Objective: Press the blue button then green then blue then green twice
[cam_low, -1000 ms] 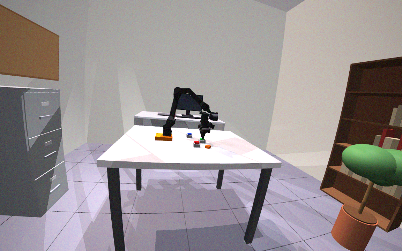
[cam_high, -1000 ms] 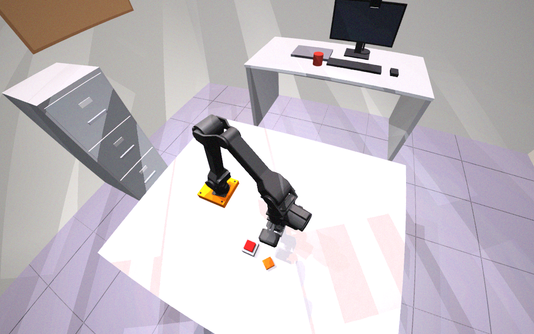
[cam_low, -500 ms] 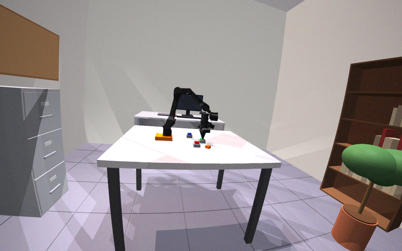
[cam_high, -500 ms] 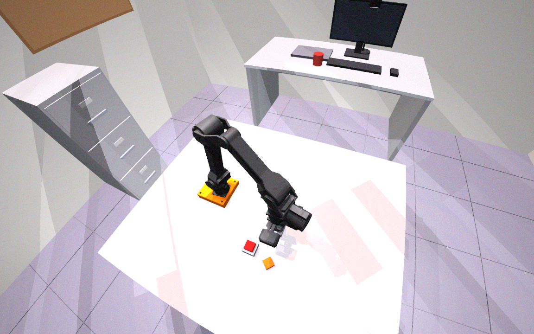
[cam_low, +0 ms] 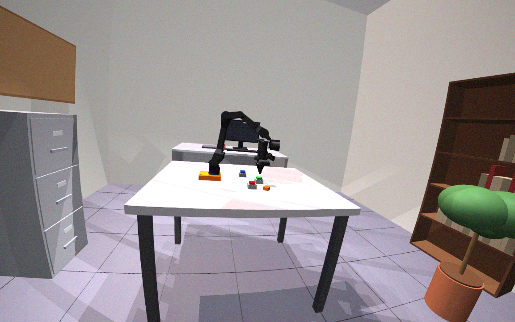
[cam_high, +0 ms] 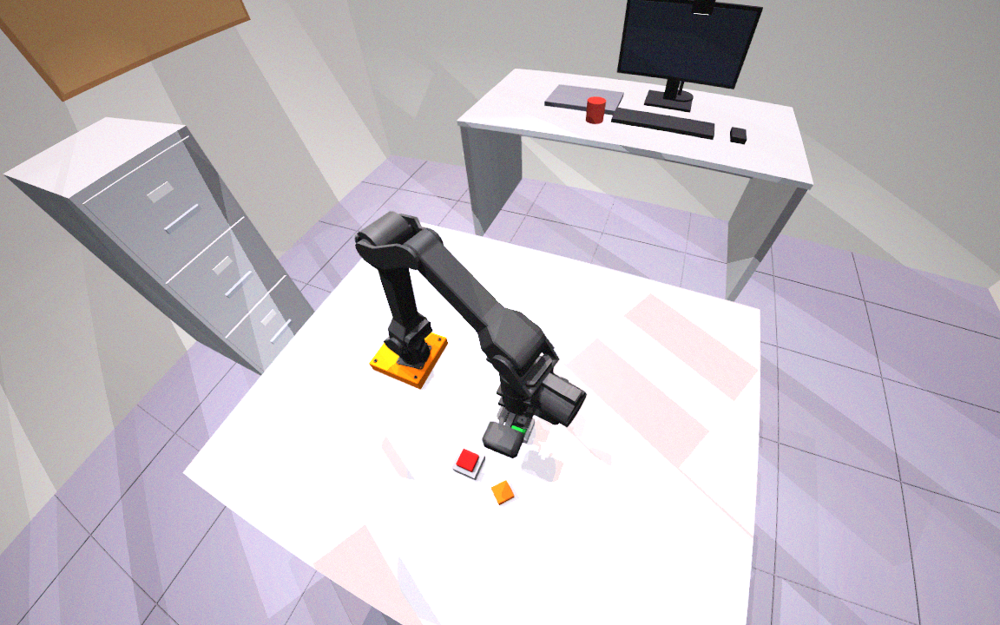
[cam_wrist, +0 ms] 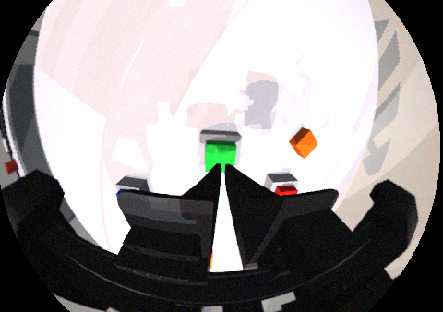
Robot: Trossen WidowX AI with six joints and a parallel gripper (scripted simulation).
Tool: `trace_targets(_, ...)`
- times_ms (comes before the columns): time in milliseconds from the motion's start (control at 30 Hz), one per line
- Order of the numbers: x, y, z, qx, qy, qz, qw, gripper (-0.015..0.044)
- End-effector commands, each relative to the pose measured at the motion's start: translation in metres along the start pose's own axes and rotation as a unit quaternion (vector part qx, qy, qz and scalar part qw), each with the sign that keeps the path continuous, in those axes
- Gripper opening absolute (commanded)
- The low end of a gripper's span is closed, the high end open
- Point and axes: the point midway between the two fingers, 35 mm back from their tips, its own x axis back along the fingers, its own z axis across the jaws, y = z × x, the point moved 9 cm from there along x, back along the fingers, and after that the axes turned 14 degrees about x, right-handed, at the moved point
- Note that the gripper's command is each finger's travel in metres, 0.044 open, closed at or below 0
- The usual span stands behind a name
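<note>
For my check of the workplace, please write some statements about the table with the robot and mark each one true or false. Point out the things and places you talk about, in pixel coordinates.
1. The gripper (cam_high: 520,439) (cam_low: 260,172) (cam_wrist: 221,168) is shut. True.
2. The orange block (cam_high: 502,491) (cam_low: 266,188) (cam_wrist: 304,143) is held in the gripper. False: it lies on the table (cam_low: 243,211), apart from the gripper.
3. The gripper's fingertips are above the table, near the green button (cam_high: 518,428) (cam_low: 259,178) (cam_wrist: 221,155). True.
4. The red button (cam_high: 467,460) (cam_low: 251,182) (cam_wrist: 286,190) sits on top of the orange block. False: it stands on the table, beside the block.
5. The arm's base plate (cam_high: 385,363) (cam_low: 209,178) is blue. False: it is yellow-orange.
</note>
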Motion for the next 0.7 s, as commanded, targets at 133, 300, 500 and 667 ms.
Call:
trace_targets(133, -0.014, 0.0, 0.0, 0.002, 0.002, 0.002, 1.0, 0.002)
trace_targets(300, -0.022, -0.001, 0.0, 0.002, 0.002, 0.002, 1.0, 0.002)
trace_targets(500, -0.03, -0.001, 0.001, 0.002, 0.002, 0.002, 1.0, 0.002)
trace_targets(667, -0.031, -0.001, 0.001, 0.002, 0.002, 0.002, 1.0, 0.002)
